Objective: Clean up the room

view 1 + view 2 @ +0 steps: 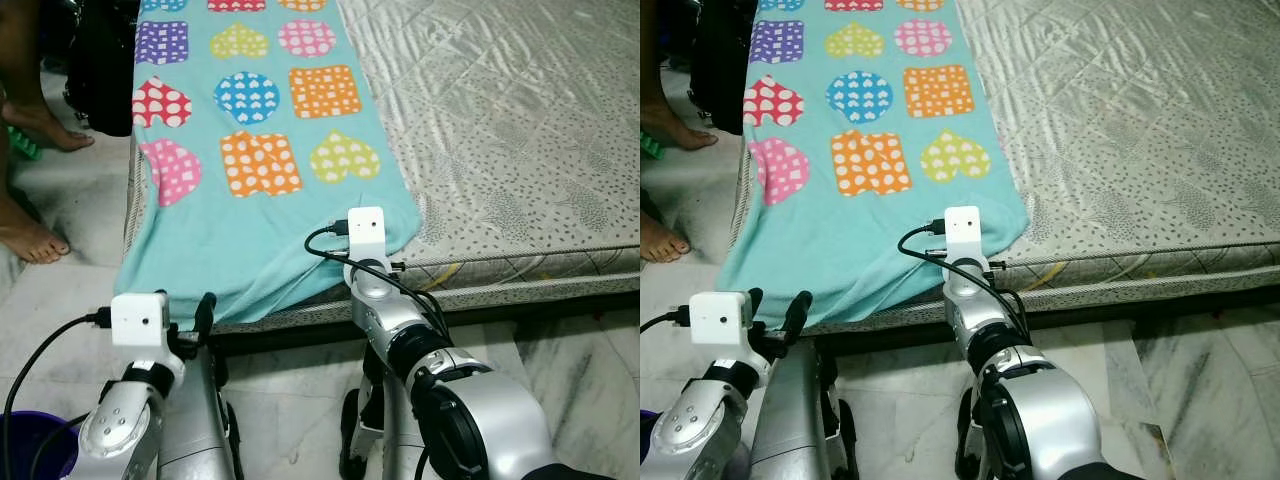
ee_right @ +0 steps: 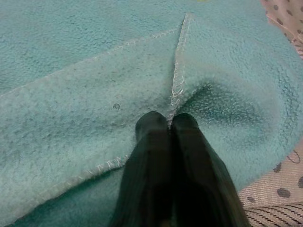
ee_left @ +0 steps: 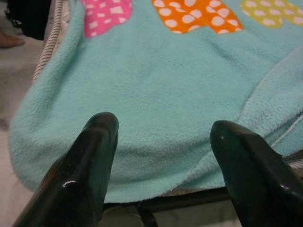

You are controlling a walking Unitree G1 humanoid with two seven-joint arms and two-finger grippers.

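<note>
a teal fleece blanket (image 1: 270,150) printed with dotted hearts and squares is lying along the bed's (image 1: 520,130) left side, its end draping over the near edge. the right gripper (image 2: 169,124) is pinching the blanket's stitched hem at that edge, while the left gripper (image 3: 163,137) is hovering spread before the hanging fold. bare feet (image 1: 35,125) are standing on the marble floor (image 1: 60,270) beside the bed.

1. The blanket (image 1: 260,130) runs past the top edge, its far end cut off.
2. The right gripper (image 2: 169,124) pinches a stitched hem; the fabric between the fingers is perhaps hidden.
3. A person's feet (image 1: 30,238) are cut off at the left edge.
</note>
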